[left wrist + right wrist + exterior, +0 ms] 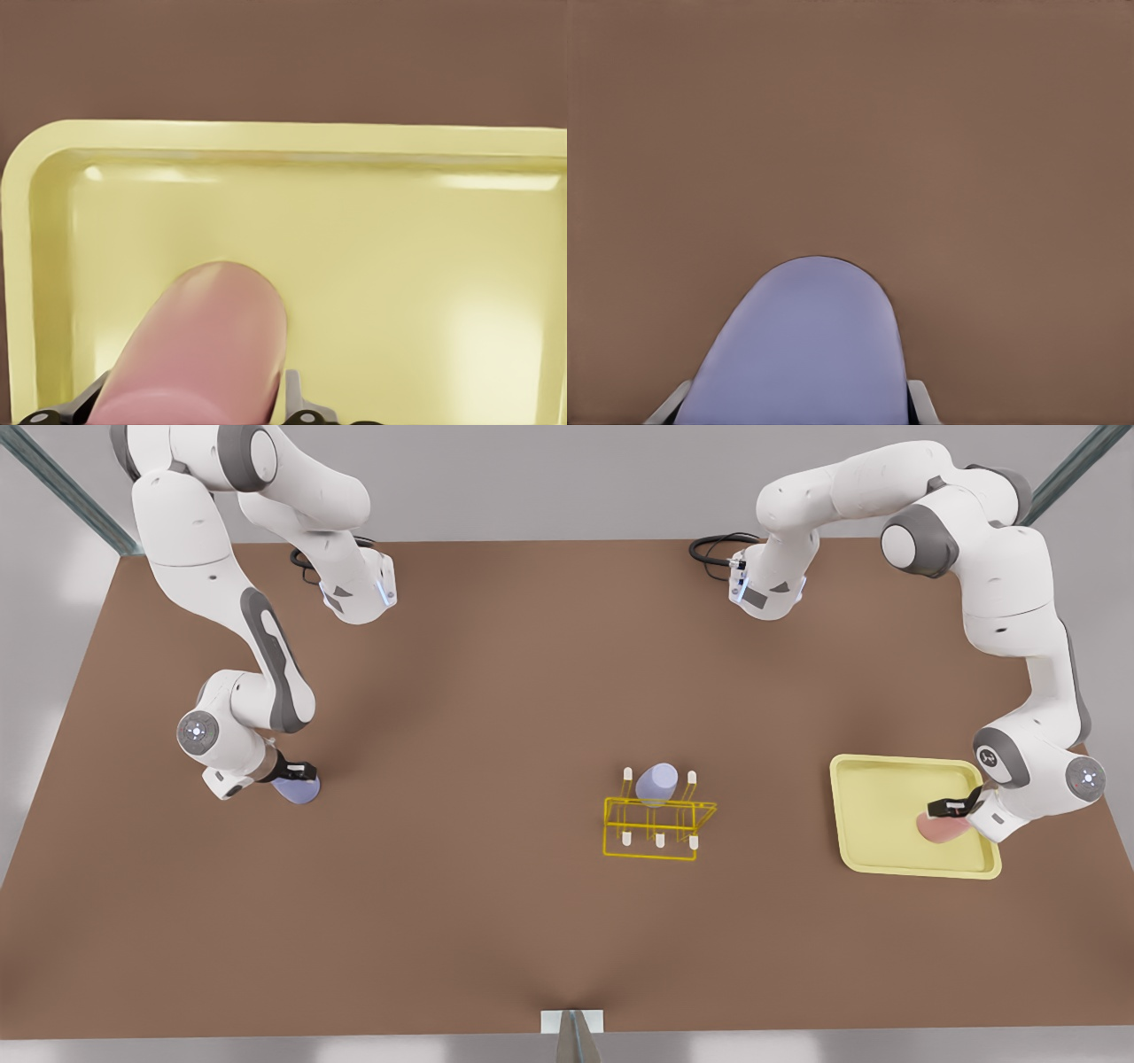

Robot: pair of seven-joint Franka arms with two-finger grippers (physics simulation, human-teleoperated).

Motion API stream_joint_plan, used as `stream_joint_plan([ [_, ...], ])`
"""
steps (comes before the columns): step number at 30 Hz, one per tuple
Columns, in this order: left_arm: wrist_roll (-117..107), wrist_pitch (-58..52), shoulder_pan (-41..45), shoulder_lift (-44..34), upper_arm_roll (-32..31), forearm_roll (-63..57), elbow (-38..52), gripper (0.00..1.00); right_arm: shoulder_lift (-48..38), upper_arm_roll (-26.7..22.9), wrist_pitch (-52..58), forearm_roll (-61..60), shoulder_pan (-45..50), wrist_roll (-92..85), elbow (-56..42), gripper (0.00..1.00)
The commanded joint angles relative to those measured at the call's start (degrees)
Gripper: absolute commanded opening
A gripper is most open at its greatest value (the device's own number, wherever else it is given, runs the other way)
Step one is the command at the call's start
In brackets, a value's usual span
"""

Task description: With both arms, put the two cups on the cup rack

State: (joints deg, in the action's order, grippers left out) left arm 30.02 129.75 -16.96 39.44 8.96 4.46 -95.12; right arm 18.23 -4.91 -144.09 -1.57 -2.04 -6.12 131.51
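No readable txt, labels, nos. or signs on anything in view.

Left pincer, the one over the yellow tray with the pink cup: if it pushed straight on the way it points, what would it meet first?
Probably the tray floor. The left pincer straddles the pink cup, which points at the bare floor and then the far rim; depth is unclear.

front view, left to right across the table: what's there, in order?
Right gripper on a lavender cup → yellow cup rack with a second lavender cup on it → pale-yellow tray → left gripper on the pink cup over the tray.
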Motion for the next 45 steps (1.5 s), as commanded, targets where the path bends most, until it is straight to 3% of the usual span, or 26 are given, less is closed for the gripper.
stream_joint_plan([
  [1,-0.1,0.7,0.0,-0.1,0.0,0.2,0.0,0.92,-0.2,0.1,0.3,0.3,0.1,0.7,0.0,0.81],
  [6,-0.1,0.8,0.0,0.1,-0.6,0.2,0.0,0.92,-1.1,2.5,5.7,-2.5,0.2,0.1,-3.5,0.81],
  [17,-0.1,0.8,0.0,0.1,-0.8,0.2,0.0,0.88,0.1,18.5,5.1,-16.1,0.9,0.2,-10.9,0.81],
  [32,-1.0,0.7,0.1,-0.2,-0.8,0.3,0.1,0.86,16.7,19.2,6.8,-30.0,16.5,0.8,-42.0,0.81],
  [38,-1.3,-0.5,0.4,-1.1,-0.8,0.3,0.1,0.86,24.5,23.0,7.4,-33.8,16.6,0.8,-53.2,0.81],
  [45,-4.0,-4.6,1.8,-3.4,-0.8,0.3,0.0,0.86,28.7,27.3,6.5,-34.5,16.5,0.7,-58.8,0.81],
])
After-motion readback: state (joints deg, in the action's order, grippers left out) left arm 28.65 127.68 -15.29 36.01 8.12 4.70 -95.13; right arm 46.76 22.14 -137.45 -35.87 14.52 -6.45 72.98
